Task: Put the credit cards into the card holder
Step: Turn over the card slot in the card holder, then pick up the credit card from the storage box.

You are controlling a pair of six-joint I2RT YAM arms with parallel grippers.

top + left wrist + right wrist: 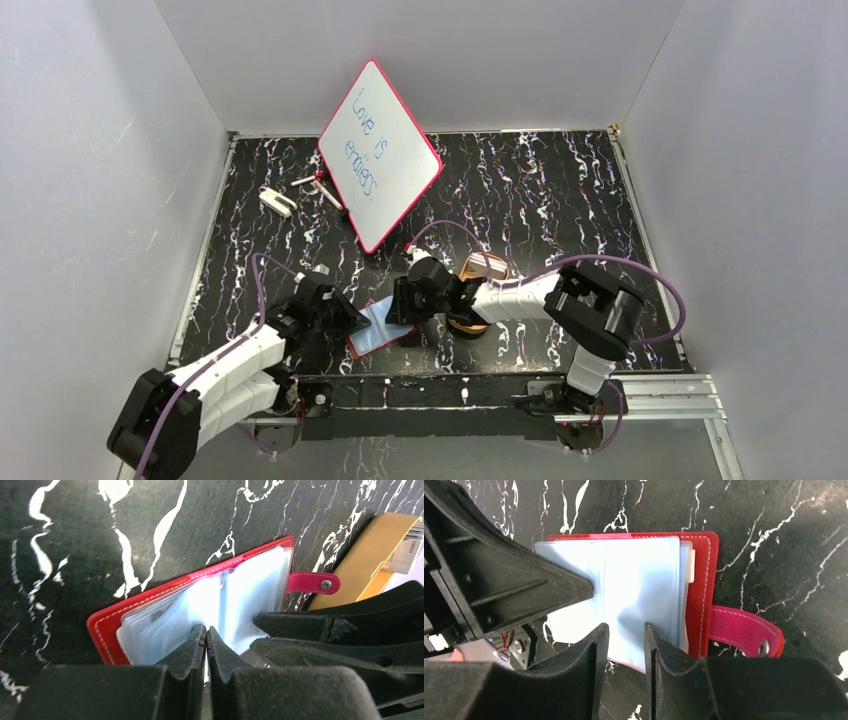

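Observation:
The card holder (375, 330) lies open near the table's front edge, red with bluish clear sleeves (240, 600); its snap tab (744, 630) points away from the left arm. My left gripper (206, 635) is shut, its tips down on the sleeves at the fold; whether a sleeve is pinched I cannot tell. My right gripper (626, 630) hovers over the sleeves' near edge from the opposite side, jaws partly open with nothing between them. One pale credit card (407, 547) with print lies in the tan tray (367, 565) beside the holder.
A red-framed whiteboard (380, 155) with writing leans at the back centre. Markers (320, 187) and a small white object (277, 201) lie to its left. The tan tray (483, 268) sits partly under the right arm. Grey walls enclose the black marbled table (560, 190).

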